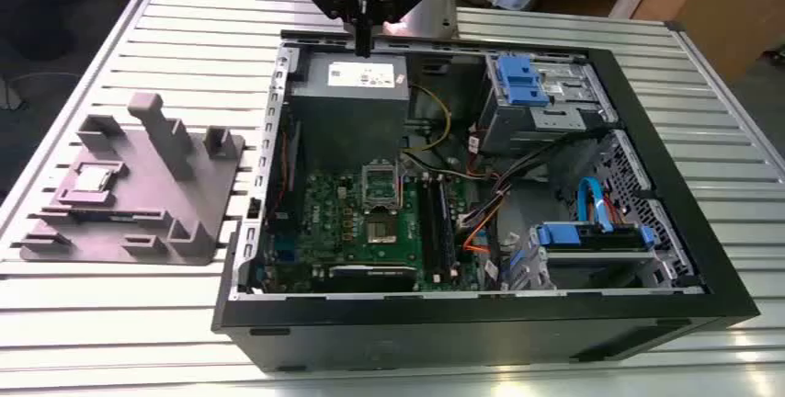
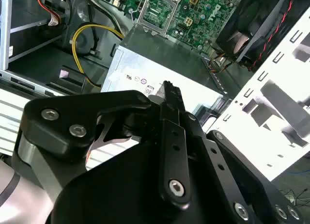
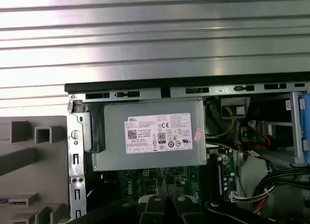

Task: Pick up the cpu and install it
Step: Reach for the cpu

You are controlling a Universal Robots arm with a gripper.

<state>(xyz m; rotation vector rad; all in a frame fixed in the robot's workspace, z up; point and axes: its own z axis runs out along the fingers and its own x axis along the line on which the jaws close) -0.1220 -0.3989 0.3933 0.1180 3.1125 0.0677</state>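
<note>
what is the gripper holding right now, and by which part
Nothing. The gripper hangs shut and empty above the grey metal box; the cpu lies in the grey tray.

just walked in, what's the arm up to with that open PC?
The gripper, shut and empty, hangs over the power supply at one edge of the open computer case. The cpu lies on the grey tray beside the case, at the exterior view's left, not yet picked up.
</note>
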